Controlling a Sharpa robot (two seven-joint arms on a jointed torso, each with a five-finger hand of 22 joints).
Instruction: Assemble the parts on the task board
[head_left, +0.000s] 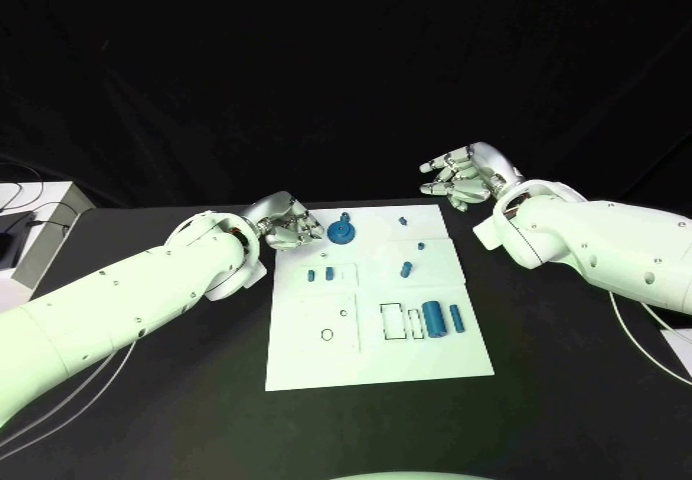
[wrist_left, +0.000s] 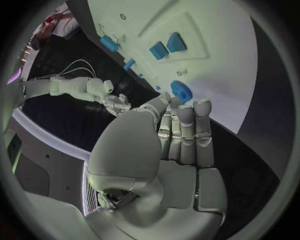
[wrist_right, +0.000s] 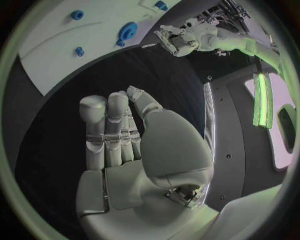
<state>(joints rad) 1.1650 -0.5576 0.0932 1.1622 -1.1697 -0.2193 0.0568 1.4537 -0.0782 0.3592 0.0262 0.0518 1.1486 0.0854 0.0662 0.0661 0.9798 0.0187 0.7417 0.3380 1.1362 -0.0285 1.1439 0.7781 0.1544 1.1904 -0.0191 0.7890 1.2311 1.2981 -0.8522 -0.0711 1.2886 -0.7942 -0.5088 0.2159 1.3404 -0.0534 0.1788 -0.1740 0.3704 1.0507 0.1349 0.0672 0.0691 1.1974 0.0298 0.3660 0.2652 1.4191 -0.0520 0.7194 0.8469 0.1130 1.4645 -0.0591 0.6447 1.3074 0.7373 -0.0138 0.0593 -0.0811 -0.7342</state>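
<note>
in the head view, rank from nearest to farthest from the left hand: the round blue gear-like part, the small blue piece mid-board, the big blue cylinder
1. Round blue part, just beside the left hand at the board's far edge.
2. Small blue piece, mid-board, toward the right side.
3. Big blue cylinder, nearer the robot, by the outlined rectangle.

A robotics lab: black-draped table (head_left: 173, 400) and backdrop, a white task board (head_left: 372, 350) centre frame, cabled equipment (head_left: 29, 215) at left edge.

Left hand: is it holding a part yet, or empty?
Empty. The left hand has bent fingers with nothing between them, just short of the round blue part on the white board.
</note>
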